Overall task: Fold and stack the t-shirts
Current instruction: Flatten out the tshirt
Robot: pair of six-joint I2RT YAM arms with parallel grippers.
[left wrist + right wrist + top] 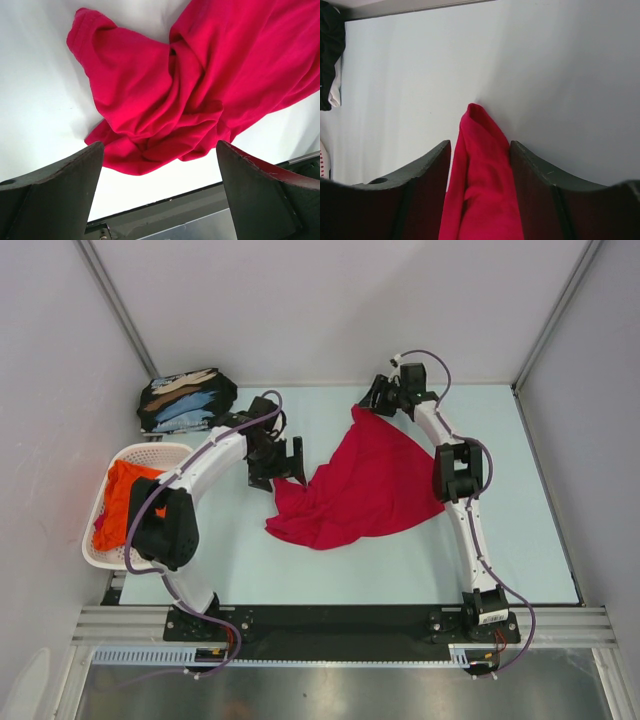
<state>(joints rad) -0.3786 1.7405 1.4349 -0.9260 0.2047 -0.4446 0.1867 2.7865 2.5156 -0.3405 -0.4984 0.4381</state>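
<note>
The crimson red t-shirt [370, 485] lies crumpled and partly spread in the middle of the table. My right gripper [372, 400] is at the far side, closing on one corner of the shirt; the red cloth [482, 190] sits between its fingers [480, 145]. My left gripper [283, 465] is open and empty, just above the shirt's bunched left end [170, 100], with both jaws wide apart [160, 145]. A folded stack of black t-shirts with light-blue and tan prints [185, 400] lies at the far left. The orange t-shirt [120, 490] is in the basket.
The white perforated basket [150, 450] stands at the left edge beside my left arm. The black stack also shows at the top left of the right wrist view [330, 50]. Grey walls close the table at the back and sides. A black rail [330, 625] runs along the near edge.
</note>
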